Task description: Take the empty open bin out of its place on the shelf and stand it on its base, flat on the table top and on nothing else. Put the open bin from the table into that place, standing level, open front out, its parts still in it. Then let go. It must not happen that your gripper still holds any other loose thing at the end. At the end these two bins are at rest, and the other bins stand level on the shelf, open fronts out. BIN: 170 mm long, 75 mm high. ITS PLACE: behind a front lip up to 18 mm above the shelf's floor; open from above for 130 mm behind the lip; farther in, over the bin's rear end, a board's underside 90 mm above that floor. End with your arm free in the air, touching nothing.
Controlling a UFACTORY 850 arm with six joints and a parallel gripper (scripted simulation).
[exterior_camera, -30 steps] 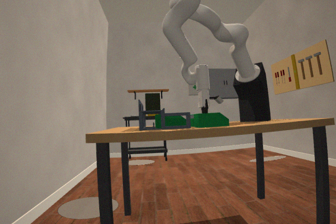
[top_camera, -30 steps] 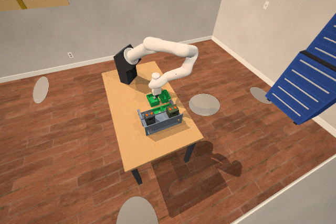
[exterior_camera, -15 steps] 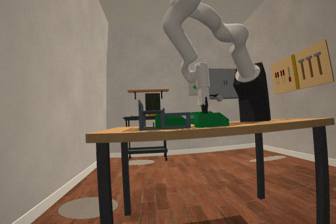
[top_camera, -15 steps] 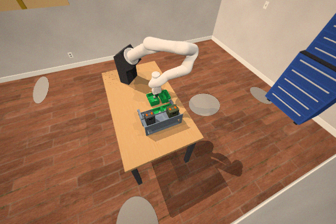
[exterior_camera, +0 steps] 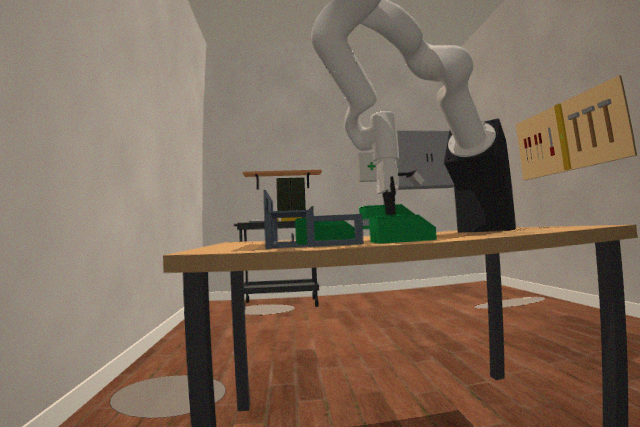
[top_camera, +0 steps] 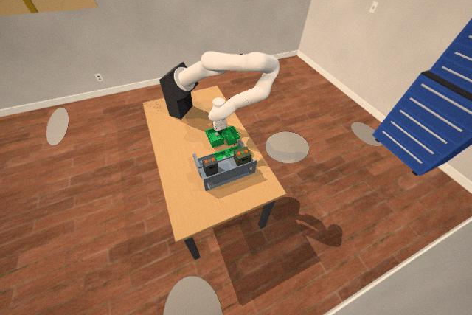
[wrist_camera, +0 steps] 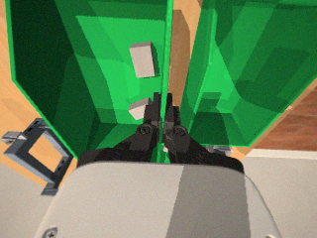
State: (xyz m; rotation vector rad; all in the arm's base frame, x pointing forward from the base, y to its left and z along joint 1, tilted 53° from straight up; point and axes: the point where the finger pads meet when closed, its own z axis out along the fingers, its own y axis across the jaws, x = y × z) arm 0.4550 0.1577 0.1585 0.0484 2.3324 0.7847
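Two green open bins are side by side behind the shelf, the right one on the table (top_camera: 178,189). The left one (top_camera: 213,139) (wrist_camera: 99,64) holds two grey blocks (wrist_camera: 144,59). The right one (top_camera: 231,135) (wrist_camera: 258,64) is empty. My gripper (top_camera: 219,130) (exterior_camera: 390,207) (wrist_camera: 161,103) reaches down between them and is shut on the thin side wall (wrist_camera: 168,50) of the bin with the blocks. That bin is held just off the table. The grey shelf (top_camera: 228,175) (exterior_camera: 271,228) stands in front of the bins.
On the shelf stand a dark bin (top_camera: 209,167) at the left and an olive bin (top_camera: 242,156) at the right, with something green (top_camera: 220,156) between them. The arm's black base (top_camera: 175,92) stands at the table's far end. A corner of the shelf frame (wrist_camera: 35,154) shows at the lower left of the wrist view.
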